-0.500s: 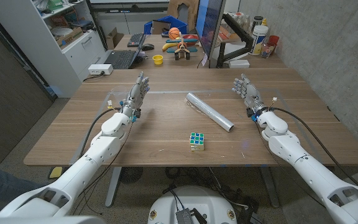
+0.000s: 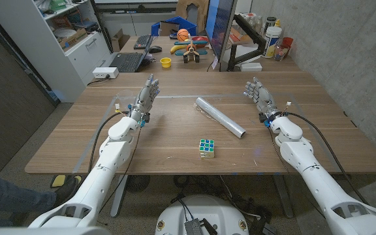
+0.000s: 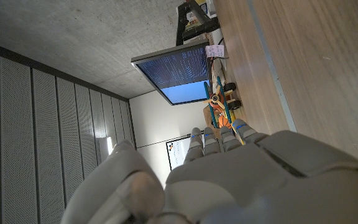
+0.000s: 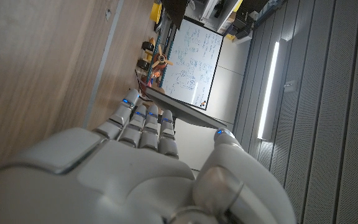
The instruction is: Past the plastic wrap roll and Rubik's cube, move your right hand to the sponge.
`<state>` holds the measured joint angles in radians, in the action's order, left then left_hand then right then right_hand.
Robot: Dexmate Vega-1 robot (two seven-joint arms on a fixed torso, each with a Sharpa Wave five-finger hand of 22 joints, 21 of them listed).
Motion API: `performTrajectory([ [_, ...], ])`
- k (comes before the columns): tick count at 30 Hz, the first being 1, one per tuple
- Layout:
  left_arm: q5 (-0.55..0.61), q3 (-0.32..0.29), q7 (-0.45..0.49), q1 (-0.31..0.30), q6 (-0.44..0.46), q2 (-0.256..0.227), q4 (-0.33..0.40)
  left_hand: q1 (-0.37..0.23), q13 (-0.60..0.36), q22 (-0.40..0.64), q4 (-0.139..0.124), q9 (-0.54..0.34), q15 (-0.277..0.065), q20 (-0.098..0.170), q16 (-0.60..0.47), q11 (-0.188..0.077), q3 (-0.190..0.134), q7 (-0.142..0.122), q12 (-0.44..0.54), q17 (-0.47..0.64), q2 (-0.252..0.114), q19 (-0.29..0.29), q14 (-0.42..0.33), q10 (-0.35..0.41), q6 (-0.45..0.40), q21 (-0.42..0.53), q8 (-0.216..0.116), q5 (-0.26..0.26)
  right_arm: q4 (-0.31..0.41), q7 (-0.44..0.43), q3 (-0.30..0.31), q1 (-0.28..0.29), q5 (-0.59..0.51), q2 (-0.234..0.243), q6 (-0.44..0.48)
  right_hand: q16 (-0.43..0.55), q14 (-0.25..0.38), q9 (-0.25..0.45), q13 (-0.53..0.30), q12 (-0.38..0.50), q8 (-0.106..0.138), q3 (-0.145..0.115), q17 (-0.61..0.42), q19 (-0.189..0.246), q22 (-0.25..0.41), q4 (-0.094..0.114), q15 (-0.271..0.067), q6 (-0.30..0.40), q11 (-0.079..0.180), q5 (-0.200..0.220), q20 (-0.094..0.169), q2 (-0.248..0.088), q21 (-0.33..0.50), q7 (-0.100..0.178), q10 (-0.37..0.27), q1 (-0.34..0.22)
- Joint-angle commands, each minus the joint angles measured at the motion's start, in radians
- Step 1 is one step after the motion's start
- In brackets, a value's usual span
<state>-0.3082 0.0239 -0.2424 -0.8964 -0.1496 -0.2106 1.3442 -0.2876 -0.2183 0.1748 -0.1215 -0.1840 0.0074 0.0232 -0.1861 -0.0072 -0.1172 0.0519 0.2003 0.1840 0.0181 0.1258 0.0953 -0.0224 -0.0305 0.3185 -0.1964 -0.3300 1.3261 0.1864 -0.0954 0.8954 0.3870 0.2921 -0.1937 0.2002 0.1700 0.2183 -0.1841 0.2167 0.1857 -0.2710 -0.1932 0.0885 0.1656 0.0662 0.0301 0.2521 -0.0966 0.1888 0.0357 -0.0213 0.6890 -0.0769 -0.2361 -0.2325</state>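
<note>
Waiting with fingers apart and holding nothing, both the right hand (image 2: pixel 258 96) and left hand (image 2: pixel 144 99) have not moved in 0.5 seconds, with the plastic wrap roll (image 2: pixel 220 117) and Rubik's cube (image 2: pixel 206 147) between them, and I can't spot any sponge, so the reach looks unstarted.

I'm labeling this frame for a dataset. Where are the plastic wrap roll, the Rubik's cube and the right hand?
plastic wrap roll (image 2: pixel 220 117), head view, middle of the silvery tube.
Rubik's cube (image 2: pixel 206 147), head view, its top face.
right hand (image 2: pixel 260 96), head view, back of the hand, fingers apart above the table.
</note>
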Motion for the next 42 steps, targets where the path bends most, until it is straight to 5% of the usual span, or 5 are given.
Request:
performTrajectory([
  [1, 0.144, -0.140, -0.101, -0.007, 0.042, 0.130, 0.014, -0.011, -0.001, 0.003, -0.004, -0.004, 0.004, -0.001, -0.005, 0.000, 0.002, 0.007, 0.005, 0.003, -0.004, 0.010, 0.007, -0.010, -0.002, -0.002, -0.004, -0.008, 0.012, 0.081, 0.118, 0.007, -0.120, -0.105, 0.039, 0.006, 0.006, -0.002, -0.003, 0.003, 0.008, -0.002, -0.003, 0.012, 0.005, -0.003, 0.003, 0.008, 0.001, 0.004, -0.001, 0.001, -0.005, 0.002, -0.010, -0.007],
  [11, 0.197, -0.185, -0.139, -0.003, 0.051, 0.176, 0.018, -0.012, 0.002, 0.003, -0.004, -0.004, 0.005, -0.005, -0.006, -0.003, 0.004, 0.008, 0.005, 0.003, -0.006, 0.011, 0.006, -0.009, -0.003, -0.006, -0.005, -0.008, 0.017, 0.114, 0.160, 0.004, -0.171, -0.145, 0.043, 0.005, 0.007, -0.006, -0.003, 0.004, 0.007, -0.001, -0.002, 0.015, 0.005, -0.005, 0.002, 0.007, 0.003, 0.004, -0.001, 0.001, -0.011, 0.007, -0.014, -0.006],
  [42, 0.251, -0.226, -0.181, 0.004, 0.069, 0.207, 0.030, -0.014, 0.009, 0.004, -0.002, -0.004, 0.004, -0.014, -0.006, -0.003, 0.008, 0.009, 0.006, 0.003, -0.011, 0.011, 0.005, -0.007, -0.010, -0.017, -0.006, -0.008, 0.034, 0.145, 0.216, 0.023, -0.243, -0.179, -0.025, 0.010, 0.032, -0.018, -0.003, 0.011, 0.012, 0.004, 0.002, 0.039, 0.005, -0.014, -0.019, 0.020, 0.015, 0.005, 0.002, 0.006, -0.029, 0.032, -0.043, -0.004],
])
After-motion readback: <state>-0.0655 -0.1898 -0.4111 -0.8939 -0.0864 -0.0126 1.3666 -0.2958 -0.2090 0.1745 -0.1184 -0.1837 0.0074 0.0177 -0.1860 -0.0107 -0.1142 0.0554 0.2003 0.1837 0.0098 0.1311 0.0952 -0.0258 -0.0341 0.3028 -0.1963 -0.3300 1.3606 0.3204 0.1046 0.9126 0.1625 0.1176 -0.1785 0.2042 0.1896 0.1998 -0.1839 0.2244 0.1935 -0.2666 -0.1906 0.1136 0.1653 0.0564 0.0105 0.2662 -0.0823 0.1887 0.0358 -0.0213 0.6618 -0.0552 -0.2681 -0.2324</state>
